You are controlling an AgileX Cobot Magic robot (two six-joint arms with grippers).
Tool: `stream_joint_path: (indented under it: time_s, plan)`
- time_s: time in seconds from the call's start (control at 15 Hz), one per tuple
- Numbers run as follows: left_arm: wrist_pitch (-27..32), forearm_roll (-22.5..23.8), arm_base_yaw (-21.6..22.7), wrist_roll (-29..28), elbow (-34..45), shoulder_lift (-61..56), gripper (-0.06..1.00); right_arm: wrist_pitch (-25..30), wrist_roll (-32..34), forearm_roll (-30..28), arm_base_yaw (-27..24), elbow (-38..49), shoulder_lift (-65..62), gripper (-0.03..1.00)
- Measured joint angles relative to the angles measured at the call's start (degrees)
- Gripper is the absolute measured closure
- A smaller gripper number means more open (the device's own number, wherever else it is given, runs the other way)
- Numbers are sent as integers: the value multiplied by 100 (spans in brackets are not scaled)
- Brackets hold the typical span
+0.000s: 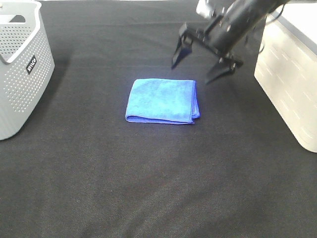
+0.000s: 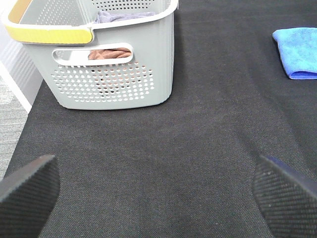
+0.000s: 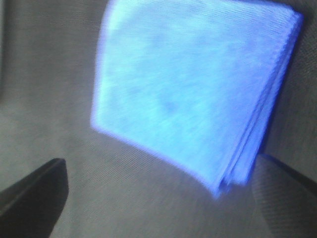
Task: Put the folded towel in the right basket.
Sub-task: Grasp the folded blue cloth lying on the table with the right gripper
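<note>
A folded blue towel (image 1: 162, 100) lies flat on the black table, near the middle. It also shows in the right wrist view (image 3: 193, 89) and at the edge of the left wrist view (image 2: 297, 52). My right gripper (image 1: 200, 64) is open and empty, hanging just behind the towel's far right corner, above the cloth. The right basket (image 1: 290, 84) is white and stands at the right edge. My left gripper (image 2: 158, 198) is open and empty, low over bare table near the grey basket; it is out of the exterior high view.
A grey perforated basket (image 1: 22, 64) stands at the left edge; in the left wrist view (image 2: 104, 64) it has a yellow rim and holds brown and grey cloth. The black tablecloth (image 1: 148, 188) covers the whole table.
</note>
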Motion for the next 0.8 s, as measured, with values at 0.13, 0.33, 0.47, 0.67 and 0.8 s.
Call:
stream_joint_path:
  time_s: [0.13,0.33,0.47,0.67,0.8]
  plan:
    - [0,0,0,0,0,0,-5,6,138,0,-80,-155,269,0]
    - [0,0,0,0,0,0,-5,-23,304,6,-338,-315,871,0]
    - [0,0,0,0,0,0,-5,-34,309,52,-332,-315,1077,0]
    - [0,0,0,0,0,0,-5,-286,275,92,-332,-378,1186,1]
    - [0,0,0,0,0,0,-5,-309,223,126,-332,-390,1220,1]
